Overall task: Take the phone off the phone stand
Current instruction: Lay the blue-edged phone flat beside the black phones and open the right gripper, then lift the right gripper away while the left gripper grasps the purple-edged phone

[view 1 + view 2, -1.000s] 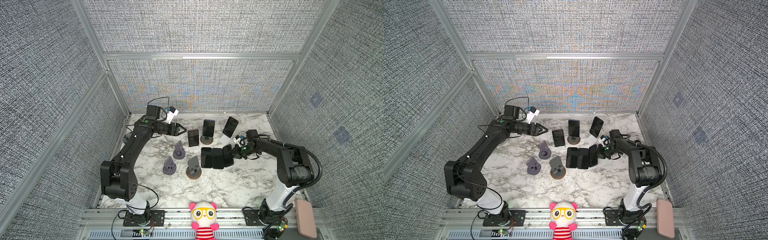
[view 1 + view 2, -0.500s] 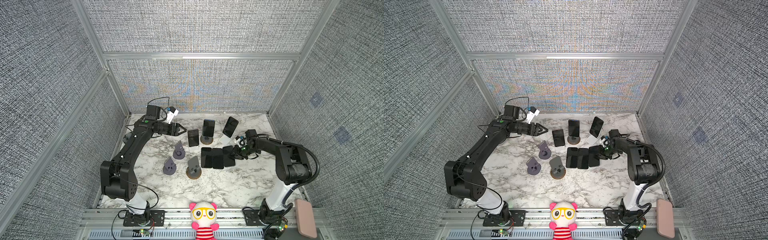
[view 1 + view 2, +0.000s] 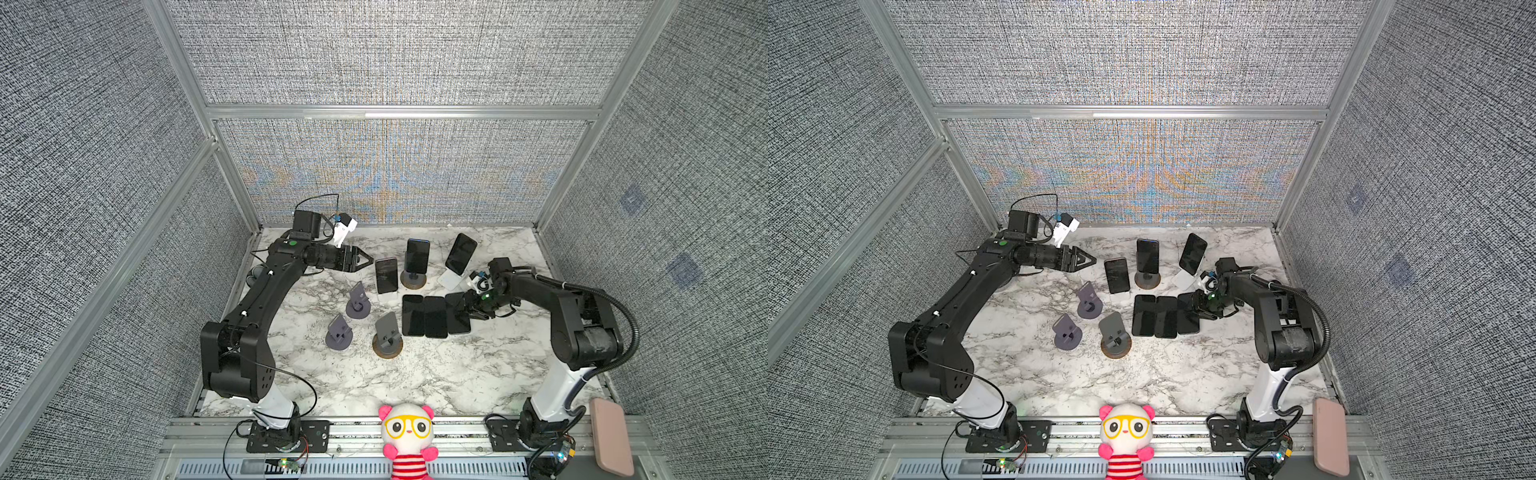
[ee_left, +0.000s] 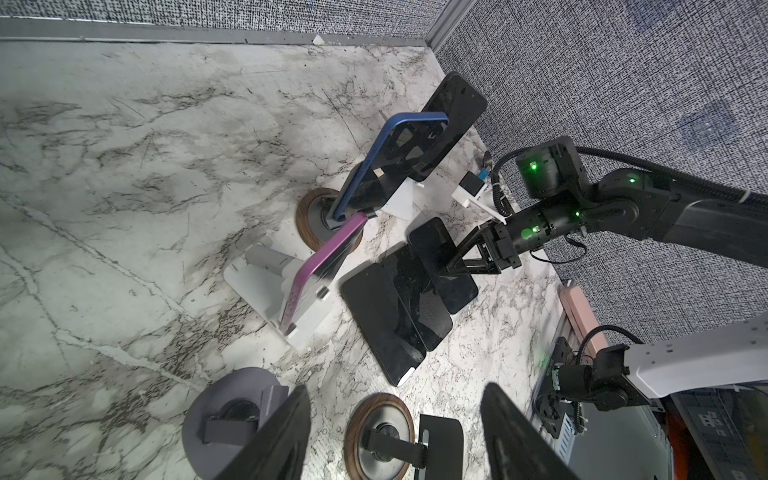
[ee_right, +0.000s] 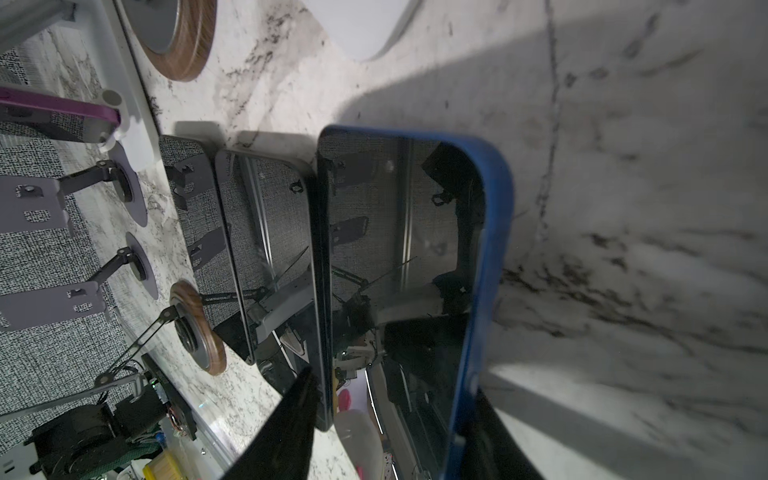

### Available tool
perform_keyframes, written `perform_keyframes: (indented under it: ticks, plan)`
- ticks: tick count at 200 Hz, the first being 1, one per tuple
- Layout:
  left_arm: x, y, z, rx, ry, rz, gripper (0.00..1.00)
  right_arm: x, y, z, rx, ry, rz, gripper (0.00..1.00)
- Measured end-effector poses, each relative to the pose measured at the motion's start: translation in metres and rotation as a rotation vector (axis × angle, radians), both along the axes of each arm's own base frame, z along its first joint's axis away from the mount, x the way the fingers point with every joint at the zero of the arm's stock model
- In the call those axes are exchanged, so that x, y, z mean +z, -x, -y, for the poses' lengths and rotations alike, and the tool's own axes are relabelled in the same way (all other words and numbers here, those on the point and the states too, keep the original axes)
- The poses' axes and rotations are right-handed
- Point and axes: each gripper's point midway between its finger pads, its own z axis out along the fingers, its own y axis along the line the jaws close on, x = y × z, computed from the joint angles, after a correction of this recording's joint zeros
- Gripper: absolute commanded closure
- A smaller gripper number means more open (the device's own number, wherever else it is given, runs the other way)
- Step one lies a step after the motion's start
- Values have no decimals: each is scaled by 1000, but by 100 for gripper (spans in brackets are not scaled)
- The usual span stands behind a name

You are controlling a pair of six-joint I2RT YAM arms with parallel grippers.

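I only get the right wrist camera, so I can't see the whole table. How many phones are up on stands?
Observer: Three, along the back: a purple-edged phone, a blue-edged phone and a black phone.
Operator: Where's the other arm?
Observer: The left gripper hovers open beside the purple-edged phone, not touching it.
Operator: Anything else on my side?
Observer: A pink slab lies on the front rail, outside the right arm.

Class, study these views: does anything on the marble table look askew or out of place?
Not really. The blue-cased phone, at the right end of the flat row, lies flat beside the middle phone.
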Motion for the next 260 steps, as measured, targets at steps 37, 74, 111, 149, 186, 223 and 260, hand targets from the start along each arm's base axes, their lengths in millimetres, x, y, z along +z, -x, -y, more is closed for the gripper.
perform_keyframes:
  ticks: [37, 74, 111, 149, 186, 223, 260]
  plan:
    - [0, 1, 0, -3, 4, -1, 33, 3, -1, 0, -2, 16, 11, 39]
    - [1, 1, 1, -7, 8, -2, 32, 5, -3, 4, -15, 48, 24, 33]
    - [3, 2, 2, -12, 14, -2, 31, 9, -3, 9, -25, 80, 39, 33]
    - [3, 2, 2, -13, 17, -2, 30, 21, -1, 14, -39, 107, 70, 33]
    - [0, 4, 1, -12, 12, -6, 30, 45, 6, 17, -75, 115, 130, 33]
    - [3, -1, 2, -13, 13, 35, 31, 89, 13, 16, -97, 120, 227, 31]
    - [13, -24, 3, 7, 5, 108, 31, 134, 24, 13, -91, 113, 323, 30]
